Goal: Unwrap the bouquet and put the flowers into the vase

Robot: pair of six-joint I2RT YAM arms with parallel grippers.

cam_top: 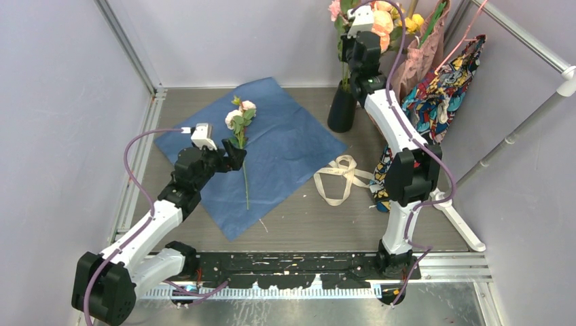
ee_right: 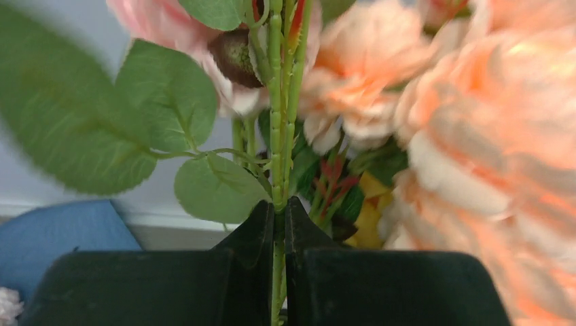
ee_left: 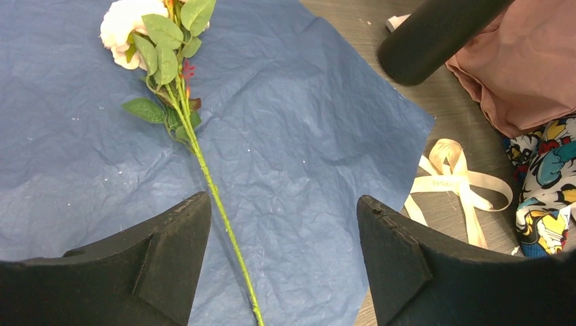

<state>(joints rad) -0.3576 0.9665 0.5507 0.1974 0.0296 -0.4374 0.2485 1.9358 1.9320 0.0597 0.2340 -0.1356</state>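
Observation:
The blue paper [cam_top: 285, 146] of the bouquet lies spread flat on the table. One flower with pale blooms [cam_top: 240, 119] and a long green stem [ee_left: 217, 197] rests on the paper [ee_left: 306, 122]. My left gripper [cam_top: 234, 157] is open over that stem, which runs through the gap [ee_left: 284, 199] close to the left finger, ungripped. At the back stands the black vase [cam_top: 342, 109]. Above it, my right gripper [cam_top: 351, 42] is shut on green stems [ee_right: 275, 136] of the pink flowers [cam_top: 380, 20], fingertips [ee_right: 279, 204] pinching them.
A cream ribbon [cam_top: 342, 178] lies loose on the table right of the paper. A colourful printed bag [cam_top: 435, 102] and pink cloth [ee_left: 523, 75] hang at the right beside the vase [ee_left: 435, 34]. Yellow flowers [cam_top: 414, 22] sit by the pink ones. Frame rails border the table.

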